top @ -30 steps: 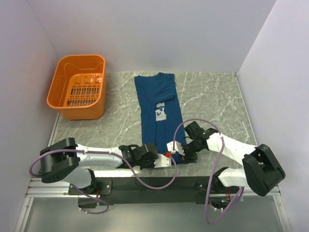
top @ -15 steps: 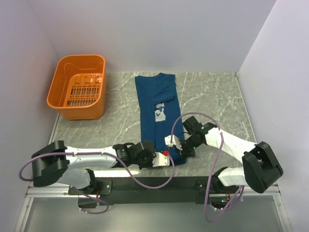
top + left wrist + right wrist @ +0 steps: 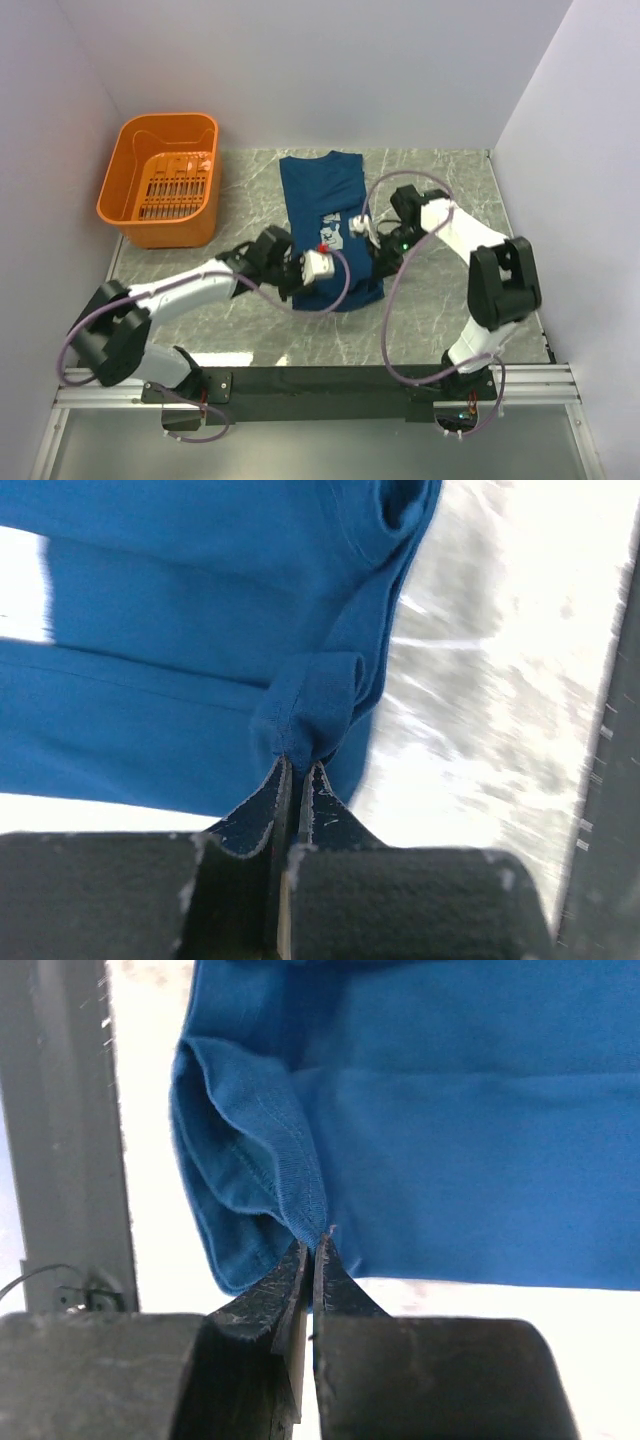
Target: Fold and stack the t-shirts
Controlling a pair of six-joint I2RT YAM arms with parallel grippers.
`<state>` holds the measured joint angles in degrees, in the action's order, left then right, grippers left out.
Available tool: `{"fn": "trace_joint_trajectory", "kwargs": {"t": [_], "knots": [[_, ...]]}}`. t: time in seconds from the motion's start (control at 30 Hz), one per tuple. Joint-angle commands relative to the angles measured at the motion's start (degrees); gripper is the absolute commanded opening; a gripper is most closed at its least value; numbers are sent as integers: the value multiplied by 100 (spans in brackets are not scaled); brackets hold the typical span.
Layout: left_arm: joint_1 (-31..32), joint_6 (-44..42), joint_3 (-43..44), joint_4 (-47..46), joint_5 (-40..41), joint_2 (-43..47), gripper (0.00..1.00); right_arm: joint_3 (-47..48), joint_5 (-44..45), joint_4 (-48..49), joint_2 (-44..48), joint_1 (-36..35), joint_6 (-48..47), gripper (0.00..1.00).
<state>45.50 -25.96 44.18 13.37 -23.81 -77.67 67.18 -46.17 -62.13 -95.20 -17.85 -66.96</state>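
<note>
**Top view.** A dark blue cotton t-shirt [image 3: 318,190] lies lengthwise at the middle of a grey marbled table [image 3: 440,190]. Its neck end points toward the far wall. A small white-and-grey cartoon print [image 3: 333,228] shows on the chest. An orange plastic basket with a slotted floor [image 3: 165,232] stands at the far left corner, well apart from the shirt. Both arms reach in over the near half of the garment, the left arm from the left and the right arm from the right. Their wrists sit on either side of the print. Between them the near part of the cloth is held up off the table.

**Left wrist view.** The left gripper [image 3: 297,775] has its jaws pressed together on a small bunched pinch of the blue fabric. The rest of the shirt spreads beyond the fingertips, with pale table to the right.

**Right wrist view.** The right gripper [image 3: 315,1245] is likewise clamped narrow on a stitched hem of the same shirt. The cloth beside the jaws curls over in a loose fold.
</note>
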Motion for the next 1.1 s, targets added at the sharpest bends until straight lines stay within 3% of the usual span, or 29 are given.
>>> {"fn": "trace_joint_trajectory", "kwargs": {"t": [0.0, 0.23, 0.47, 1.07], "knots": [[-496, -418, 748, 113, -940, -467, 1, 787, -102, -511, -550, 132, 104, 0], [-1148, -726, 2146, 535, -1336, -1908, 1, 2131, -23, -572, -1509, 352, 779, 0], [-1631, -850, 3183, 851, -1301, -2507, 1, 3133, 187, -370, -2134, 493, 1448, 0], [-2062, -569, 4361, 536, -598, -3491, 1, 4909, 653, 429, -3277, 580, 3030, 0]]}}
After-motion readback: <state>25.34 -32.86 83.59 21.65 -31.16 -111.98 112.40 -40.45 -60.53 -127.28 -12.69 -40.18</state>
